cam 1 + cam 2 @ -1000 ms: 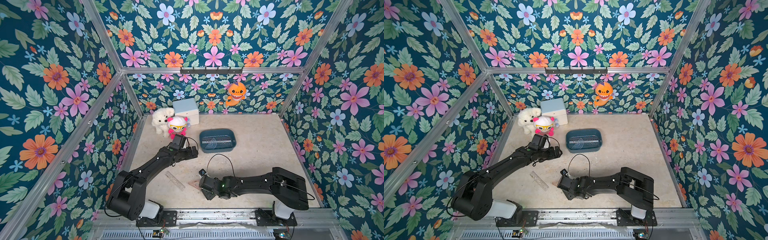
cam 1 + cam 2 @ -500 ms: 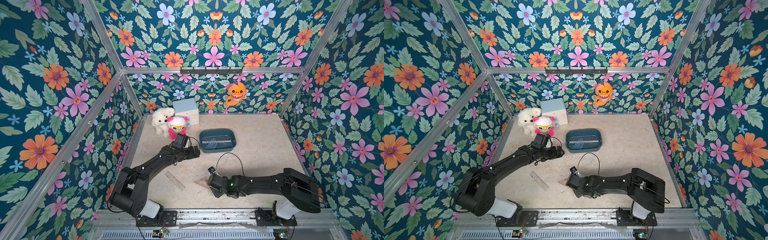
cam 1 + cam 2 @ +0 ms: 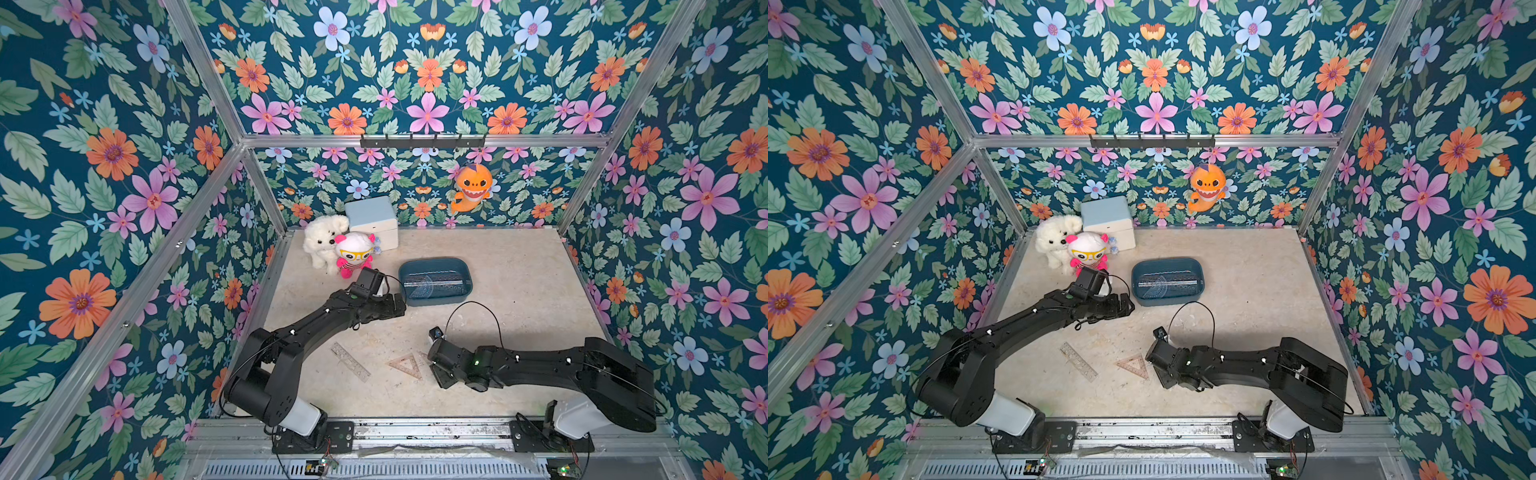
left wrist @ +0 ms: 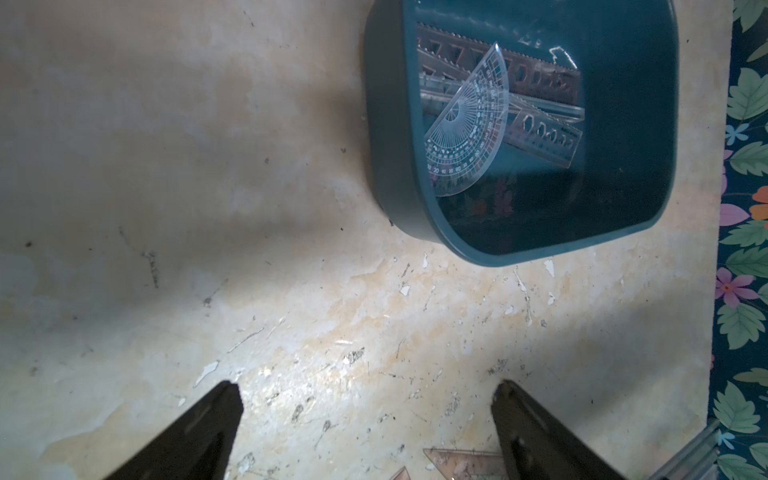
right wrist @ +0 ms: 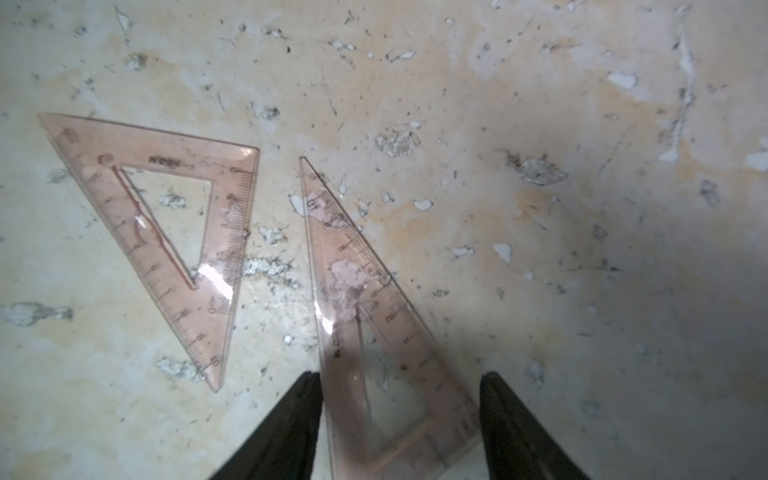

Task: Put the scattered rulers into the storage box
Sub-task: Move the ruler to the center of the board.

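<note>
Shifting sideways since a second ago, the right jaws are straddling the narrow triangle (image 5: pixel 353 291) on the robot's side of the storage box (image 3: pixel 436 300), standing half apart; pinching or not, I cannot tell. Squeezing and lifting is looking like the next move. Left jaws are gaping empty beside the box; scuffed beige tabletop (image 3: pixel 519 291) and floral walls (image 3: pixel 415 104) are enclosing everything

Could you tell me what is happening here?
The storage box already holds a protractor and strip rulers. The right end effector straddles one pink triangle on the table; a grip is not certain. A second triangle and a straight ruler lie loose. The left end effector hangs open and empty beside the box.
</note>
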Robot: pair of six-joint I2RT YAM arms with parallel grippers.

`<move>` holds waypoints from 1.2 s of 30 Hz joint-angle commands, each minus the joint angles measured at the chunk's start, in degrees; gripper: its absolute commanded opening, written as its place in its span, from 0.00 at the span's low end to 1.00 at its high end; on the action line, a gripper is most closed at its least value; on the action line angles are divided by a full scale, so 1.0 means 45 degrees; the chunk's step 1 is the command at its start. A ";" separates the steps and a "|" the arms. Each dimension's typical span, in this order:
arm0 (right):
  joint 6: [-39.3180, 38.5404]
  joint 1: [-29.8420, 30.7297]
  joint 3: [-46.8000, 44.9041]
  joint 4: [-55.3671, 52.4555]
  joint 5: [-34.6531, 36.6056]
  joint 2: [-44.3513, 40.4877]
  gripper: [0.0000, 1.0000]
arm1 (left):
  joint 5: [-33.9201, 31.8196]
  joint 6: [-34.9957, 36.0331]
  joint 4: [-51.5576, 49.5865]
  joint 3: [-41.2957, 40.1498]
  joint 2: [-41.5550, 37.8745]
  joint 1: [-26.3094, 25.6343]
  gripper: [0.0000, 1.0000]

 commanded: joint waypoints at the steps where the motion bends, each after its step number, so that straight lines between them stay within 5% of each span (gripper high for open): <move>1: 0.0604 0.0069 -0.0067 -0.0240 0.0392 -0.0548 0.65 | -0.0093 -0.0124 0.0196 0.0112 0.0209 -0.0202 0.99; 13: 0.4532 0.1603 -0.0101 -0.1254 0.1776 -0.0463 0.73 | 0.0117 -0.0163 0.0514 0.0200 0.0690 -0.0521 0.99; 18: 0.5310 0.1603 -0.0155 -0.1139 0.2012 0.0176 0.67 | 0.0161 -0.0106 0.0544 0.0190 0.0695 -0.0531 0.99; 28: 0.4972 0.0765 -0.0548 -0.0595 0.2152 0.0819 0.53 | 0.0083 -0.0064 0.0588 0.0055 0.0728 -0.0531 0.99; 36: 0.2949 -0.0353 -0.0894 0.0477 0.1735 0.0574 0.49 | 0.0615 -0.0241 0.0966 -0.0096 0.1008 -0.0568 0.98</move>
